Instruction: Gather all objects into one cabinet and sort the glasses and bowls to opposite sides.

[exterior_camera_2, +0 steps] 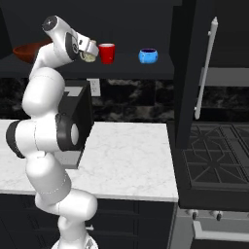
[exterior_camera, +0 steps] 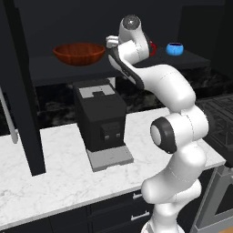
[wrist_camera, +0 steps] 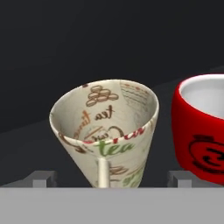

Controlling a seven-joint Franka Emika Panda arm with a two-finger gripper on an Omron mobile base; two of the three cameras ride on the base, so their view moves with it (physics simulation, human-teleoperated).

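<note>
My gripper (wrist_camera: 111, 178) is open at the dark shelf of the black cabinet (exterior_camera_2: 146, 69). The cream cup (wrist_camera: 105, 131), printed with tea lettering, sits between the fingertips (wrist_camera: 42, 178) with a gap on each side, and it leans in the hand view. The gripper (exterior_camera_2: 90, 52) covers most of the cream cup (exterior_camera_2: 89, 57) in the right base view. Just right of it stands the red mug (wrist_camera: 201, 131) (exterior_camera_2: 107, 53). Further right is the blue bowl (exterior_camera_2: 148, 56) (exterior_camera: 174, 48). At the shelf's left end rests the wooden bowl (exterior_camera: 78, 53).
A black coffee machine (exterior_camera: 100, 120) stands on the white marble counter (exterior_camera: 54, 182) under the shelf. The cabinet doors hang open, one at the left (exterior_camera: 20, 91) and one at the right with a pale bar handle (exterior_camera_2: 206, 68). A stove (exterior_camera_2: 214, 151) lies to the right.
</note>
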